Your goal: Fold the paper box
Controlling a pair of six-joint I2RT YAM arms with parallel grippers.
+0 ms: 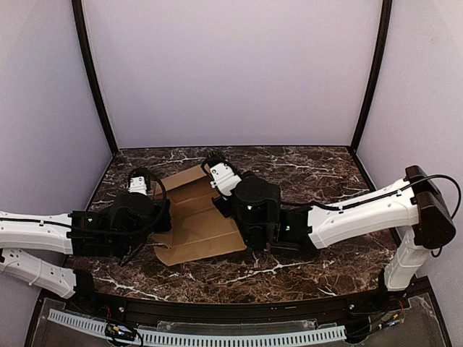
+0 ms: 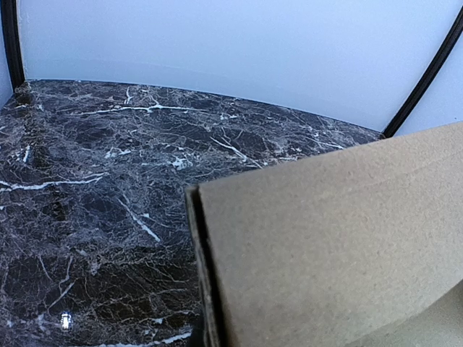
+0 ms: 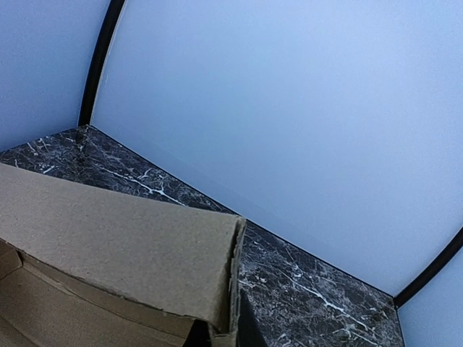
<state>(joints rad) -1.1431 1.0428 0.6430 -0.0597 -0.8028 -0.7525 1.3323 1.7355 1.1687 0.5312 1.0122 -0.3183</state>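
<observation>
The paper box (image 1: 195, 220) is a brown cardboard sheet, partly folded, held up over the dark marble table between my two arms. My left gripper (image 1: 150, 217) sits at the sheet's left edge, nearly shut. In the left wrist view a raised panel of the paper box (image 2: 333, 246) fills the lower right and my fingers do not show. My right gripper (image 1: 235, 208) is at the sheet's right edge, shut on a flap. The right wrist view shows that flap of the paper box (image 3: 123, 246) doubled over, its folded edge near the bottom centre.
The marble table (image 1: 304, 170) is enclosed by pale walls on three sides with black corner posts (image 1: 94, 79). A black rail and a white perforated strip (image 1: 217, 336) run along the near edge.
</observation>
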